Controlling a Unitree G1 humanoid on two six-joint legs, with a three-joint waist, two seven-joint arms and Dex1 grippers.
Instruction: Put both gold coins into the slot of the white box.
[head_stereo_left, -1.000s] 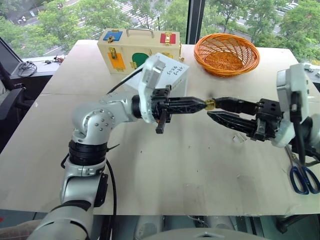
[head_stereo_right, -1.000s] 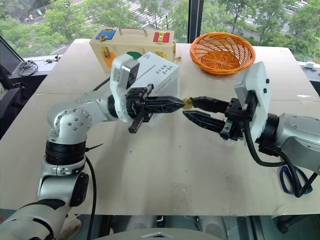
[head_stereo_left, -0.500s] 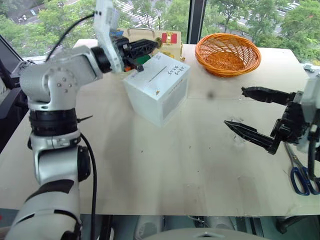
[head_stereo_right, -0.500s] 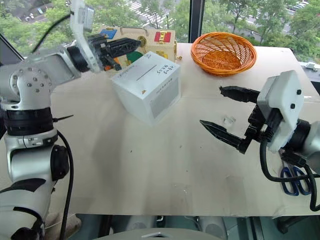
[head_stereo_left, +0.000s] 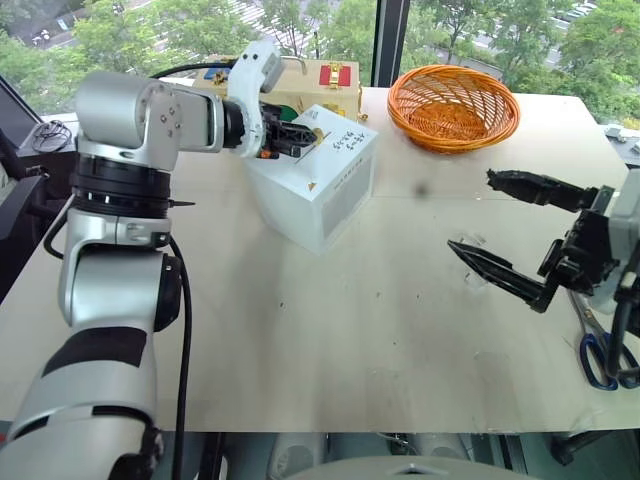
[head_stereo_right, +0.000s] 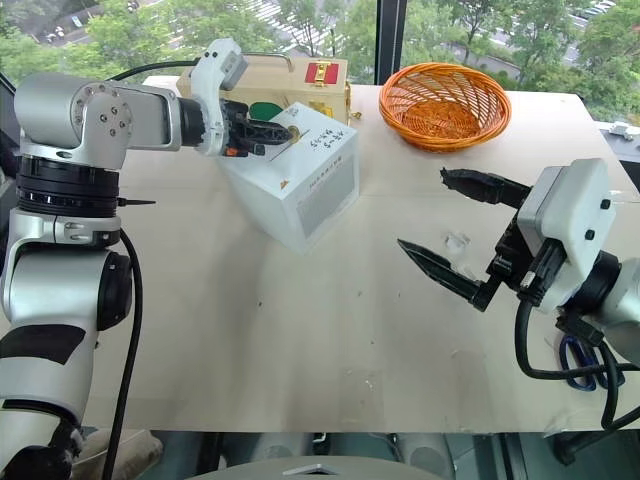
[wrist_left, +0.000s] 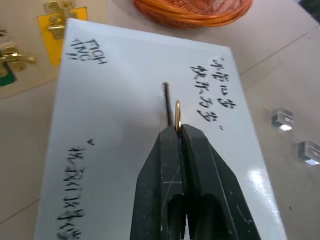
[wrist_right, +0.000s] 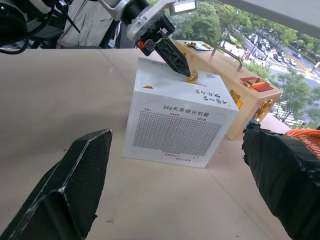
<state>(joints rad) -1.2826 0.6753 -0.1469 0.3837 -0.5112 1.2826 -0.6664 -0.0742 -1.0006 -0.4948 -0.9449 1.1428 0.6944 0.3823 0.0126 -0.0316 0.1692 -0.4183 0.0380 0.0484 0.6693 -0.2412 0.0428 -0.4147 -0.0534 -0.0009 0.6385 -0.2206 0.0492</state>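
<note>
The white box (head_stereo_left: 322, 190) stands at the back left of the table, with black handwriting on top and a grey printed side panel. My left gripper (wrist_left: 179, 129) is shut on a gold coin (wrist_left: 178, 113), held on edge at its fingertips. The coin hovers just above the box's top, right beside the thin dark slot (wrist_left: 166, 102). Seen from the right wrist, the same coin (wrist_right: 191, 77) sits at the tip of the left gripper (wrist_right: 176, 59) over the box. My right gripper (head_stereo_left: 472, 212) is wide open and empty, low over the table's right side, well away from the box.
A cream wooden case (head_stereo_left: 335, 85) with coloured panels stands behind the box. An orange woven basket (head_stereo_left: 453, 106) sits at the back right. Blue-handled scissors (head_stereo_left: 603, 357) lie at the right edge. Small clear plastic blocks (wrist_left: 283, 120) rest on the table right of the box.
A second ago both grippers met mid-table with the coin between their tips. The right gripper opened and drew back; the left carried the coin up and over to the box top.
</note>
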